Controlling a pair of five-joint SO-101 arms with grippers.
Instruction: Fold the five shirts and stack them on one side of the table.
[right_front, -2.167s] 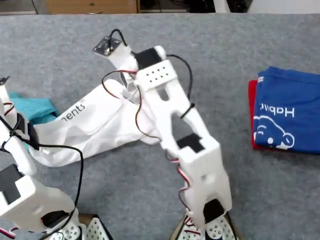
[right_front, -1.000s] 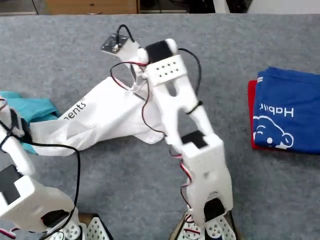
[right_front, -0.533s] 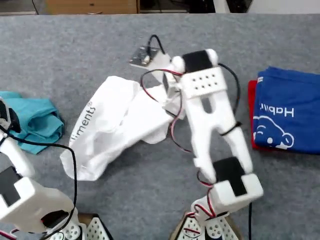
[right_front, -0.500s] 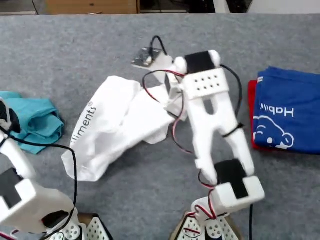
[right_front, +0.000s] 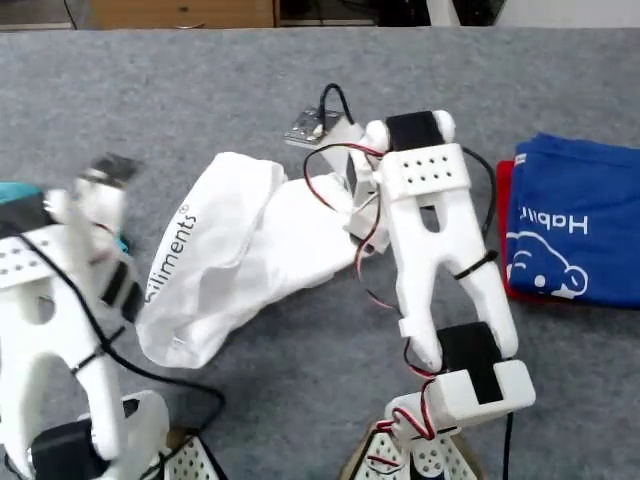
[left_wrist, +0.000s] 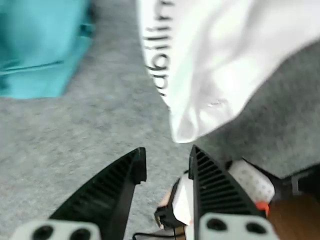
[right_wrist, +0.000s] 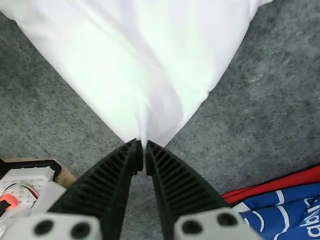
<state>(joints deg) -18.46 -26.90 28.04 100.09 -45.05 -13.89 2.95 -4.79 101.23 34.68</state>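
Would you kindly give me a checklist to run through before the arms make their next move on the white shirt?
1. Right jaws shut on a fold of the white shirt: ok.
2. Left jaws open and empty, over the bare table beside the white shirt's edge: ok.
3. White shirt lying flat, ready to fold: not ok; it is bunched and creased.
4. Teal shirt apart from the white shirt: ok.
5. Blue shirt folded on the red shirt at the table's side, clear of the white one: ok.
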